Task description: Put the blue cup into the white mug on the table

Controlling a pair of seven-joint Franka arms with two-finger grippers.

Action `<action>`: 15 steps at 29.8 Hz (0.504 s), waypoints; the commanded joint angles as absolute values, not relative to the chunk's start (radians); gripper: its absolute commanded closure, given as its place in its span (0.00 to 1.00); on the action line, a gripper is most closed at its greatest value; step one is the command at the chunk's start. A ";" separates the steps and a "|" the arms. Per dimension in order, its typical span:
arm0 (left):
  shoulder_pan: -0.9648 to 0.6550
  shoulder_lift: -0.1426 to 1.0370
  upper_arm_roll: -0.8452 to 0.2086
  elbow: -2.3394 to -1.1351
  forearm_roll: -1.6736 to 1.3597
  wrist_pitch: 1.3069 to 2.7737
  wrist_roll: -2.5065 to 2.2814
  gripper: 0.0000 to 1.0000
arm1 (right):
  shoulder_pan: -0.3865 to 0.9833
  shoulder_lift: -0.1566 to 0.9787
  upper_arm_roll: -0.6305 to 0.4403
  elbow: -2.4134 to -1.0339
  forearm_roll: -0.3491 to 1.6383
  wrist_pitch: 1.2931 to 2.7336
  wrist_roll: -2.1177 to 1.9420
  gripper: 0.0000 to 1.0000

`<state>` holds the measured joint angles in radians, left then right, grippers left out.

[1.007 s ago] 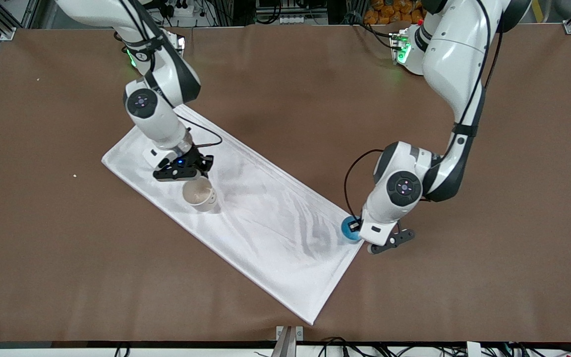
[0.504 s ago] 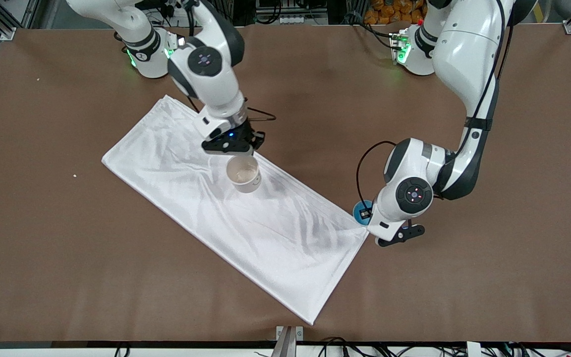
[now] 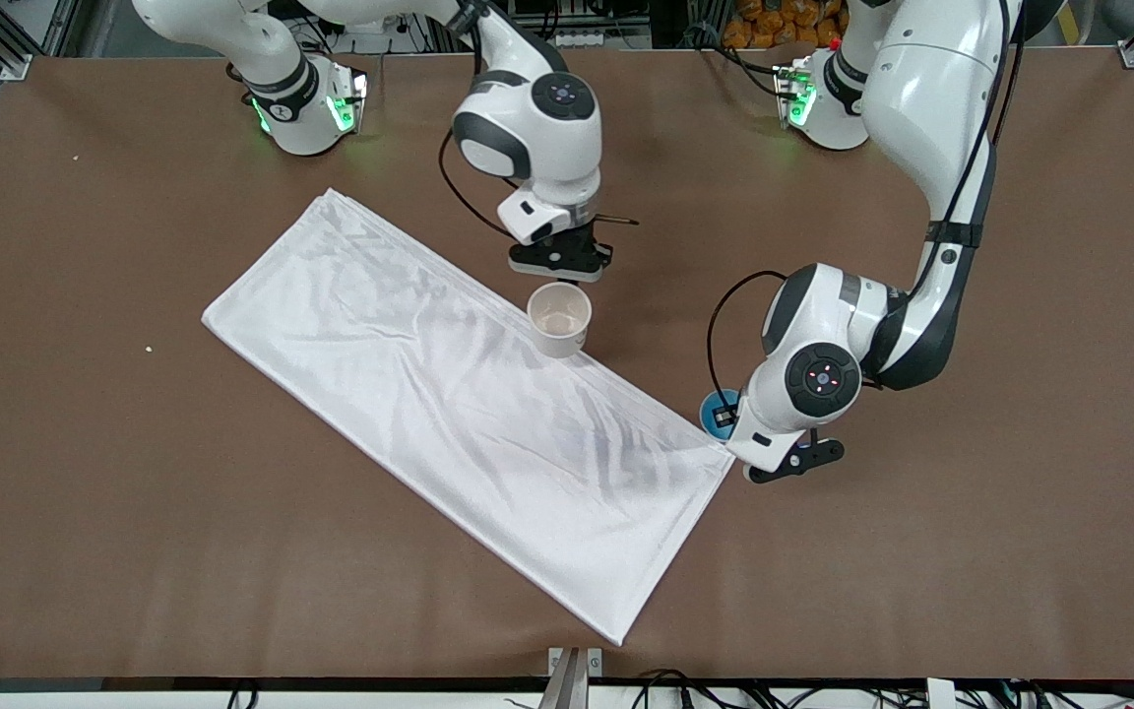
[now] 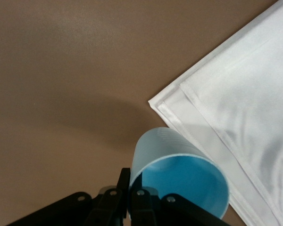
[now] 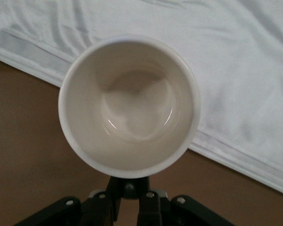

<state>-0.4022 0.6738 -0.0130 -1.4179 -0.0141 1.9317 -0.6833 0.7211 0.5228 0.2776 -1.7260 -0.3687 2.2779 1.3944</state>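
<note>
Two grippers are seen in the air over the desk [image 3: 1020,551], each clamped on one item. The right gripper [image 3: 561,279], just above centre of the front frame, is closed tight on the handle of the white mug [image 3: 559,318]; the mug is carried upright with its mouth facing up, over the upper long edge of the white cloth [image 3: 449,404]. In the right wrist frame the gripper [image 5: 130,193] is at bottom centre, pinched on the handle, with the mug [image 5: 129,104] filling the middle and its beige-stained inside shown. The left gripper [image 3: 736,433], right of centre in the front frame, is closed on the rim wall of the blue cup [image 3: 715,406], mostly hidden under the wrist, over the bare desk just beside the cloth's corner toward the left arm's end. In the left wrist frame the gripper [image 4: 129,200] is at bottom centre, its fingers pinched on the cup's wall; the cup [image 4: 179,176] is seen tilted, bottom centre-right, with the cloth corner [image 4: 236,117] at right. Mug and cup are kept well apart.
</note>
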 commanded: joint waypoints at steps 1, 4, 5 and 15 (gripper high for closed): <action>-0.403 0.643 -0.014 -1.440 -0.023 1.914 -0.672 1.00 | 0.755 0.577 0.273 -1.654 -0.407 2.255 1.463 1.00; -0.403 0.638 -0.014 -1.440 -0.023 1.914 -0.672 1.00 | 0.765 0.600 0.273 -1.631 -0.410 2.260 1.488 1.00; -0.403 0.638 -0.015 -1.440 -0.023 1.914 -0.673 1.00 | 0.767 0.607 0.273 -1.625 -0.410 2.261 1.493 1.00; -0.405 0.638 -0.015 -1.440 -0.025 1.908 -0.672 1.00 | 0.790 0.660 0.275 -1.597 -0.411 2.351 1.548 1.00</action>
<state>-0.4022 0.6655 -0.0168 -1.4179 -0.0147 1.9216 -0.6833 0.7727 0.6224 0.2775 -1.6376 -0.3816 2.3126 1.4920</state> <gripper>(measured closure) 0.956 0.806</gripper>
